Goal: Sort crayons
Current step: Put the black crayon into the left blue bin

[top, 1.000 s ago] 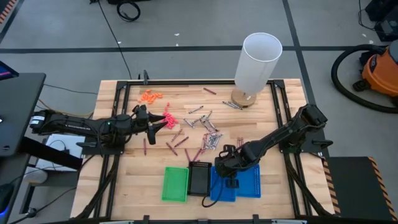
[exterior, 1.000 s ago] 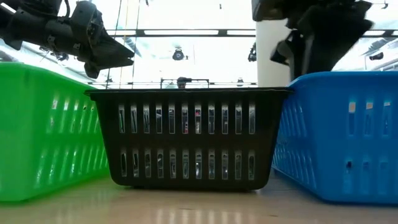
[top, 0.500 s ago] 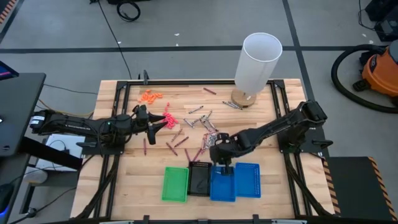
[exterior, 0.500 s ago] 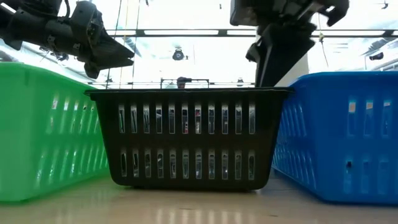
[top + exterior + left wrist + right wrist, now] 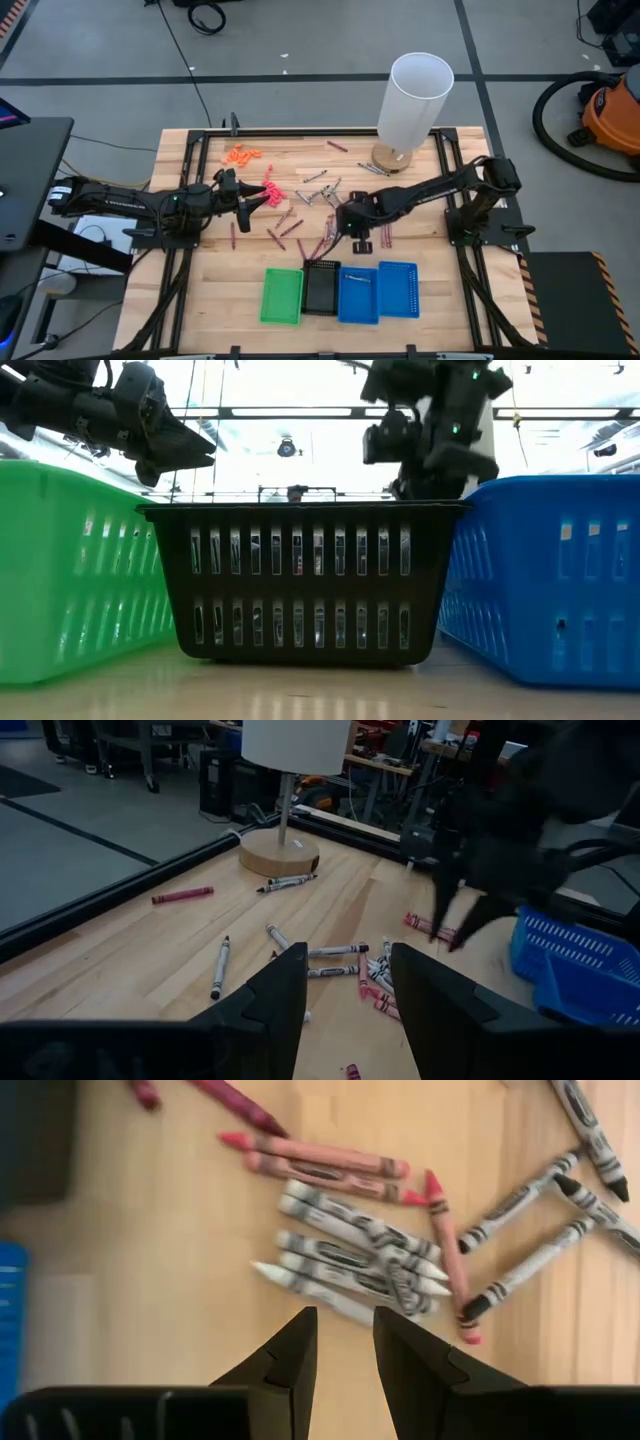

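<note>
R gripper hangs over the main heap of crayons mid-table, fingers pointing down w/ a narrow gap and nothing between them. My read: it's lining up on the silver-grey bunch for the next pick, since the 4 trays sit in a row at the near edge: green tray, black tray, blue tray, 2nd blue tray. Trays close together prob. so each colour gets its own short drop. Blue tray shows 1 thin stick inside, maybe a grey crayon, too small to be sure.

L gripper hovers above the table's left part, near the pink-red bits and orange bits, jaws apart and empty; looks like it's waiting while R works. Loose maroon crayons lie between it and the heap; a few more grey ones sit by the lamp base, 1 maroon farther back.

View diffs:
- High view: whole layout, both arms, tray order.
- R wrist: only view that shows the bunch in detail: about 5 grey crayons side by side, touching, 2 red crayons just beside, another red laid across their tips.
- L wrist: shows R gripper from the side, tips above the table, not touching crayons; also own fingers spread.
- Low view: tray walls only, hides crayons; both grippers seen up above rim height.
</note>
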Motion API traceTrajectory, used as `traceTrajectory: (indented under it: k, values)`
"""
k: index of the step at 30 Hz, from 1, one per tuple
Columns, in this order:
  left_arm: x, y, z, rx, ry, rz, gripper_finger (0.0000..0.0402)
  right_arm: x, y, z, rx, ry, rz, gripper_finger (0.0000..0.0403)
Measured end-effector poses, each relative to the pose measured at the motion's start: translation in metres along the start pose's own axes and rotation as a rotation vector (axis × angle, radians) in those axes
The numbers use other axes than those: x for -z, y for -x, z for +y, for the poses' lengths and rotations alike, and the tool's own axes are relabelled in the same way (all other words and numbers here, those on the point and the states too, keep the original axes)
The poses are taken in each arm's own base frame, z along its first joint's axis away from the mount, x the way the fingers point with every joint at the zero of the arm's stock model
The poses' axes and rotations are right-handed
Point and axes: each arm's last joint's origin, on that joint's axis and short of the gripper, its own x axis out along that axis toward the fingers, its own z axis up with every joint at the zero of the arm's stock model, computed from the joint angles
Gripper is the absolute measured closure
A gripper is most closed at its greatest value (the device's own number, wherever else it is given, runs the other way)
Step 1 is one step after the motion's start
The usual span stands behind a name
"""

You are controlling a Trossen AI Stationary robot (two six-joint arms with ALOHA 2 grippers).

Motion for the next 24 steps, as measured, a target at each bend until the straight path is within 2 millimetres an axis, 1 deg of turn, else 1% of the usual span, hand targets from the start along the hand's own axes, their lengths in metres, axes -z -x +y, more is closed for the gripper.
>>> traceTrajectory:
  k: [5, 10, 14, 18, 21, 24]
  values:
    - [0.000, 0.000, 0.000, 0.000, 0.000, 0.000, 0.0244, 0.007, -0.009, -0.015, -0.005, 0.016, 0.005, 0.0293]
    - [0.000, 0.000, 0.000, -0.001, -0.002, 0.005, 0.0244, 0.010, -0.013, -0.027, 0.005, 0.015, 0.015, 0.0293]
    - [0.002, 0.000, 0.001, -0.005, -0.007, 0.019, 0.0244, 0.010, -0.013, -0.041, 0.021, -0.030, 0.007, 0.0293]
    - [0.002, 0.000, 0.001, -0.005, -0.008, 0.020, 0.0244, 0.009, -0.014, -0.054, 0.035, -0.111, -0.006, 0.0293]
    - [0.002, 0.000, 0.001, -0.005, -0.008, 0.019, 0.0244, 0.006, -0.014, -0.065, 0.059, -0.172, -0.049, 0.0293]
    - [0.002, 0.000, 0.000, -0.005, -0.008, 0.019, 0.0244, 0.001, -0.014, -0.075, 0.089, -0.192, -0.117, 0.0293]
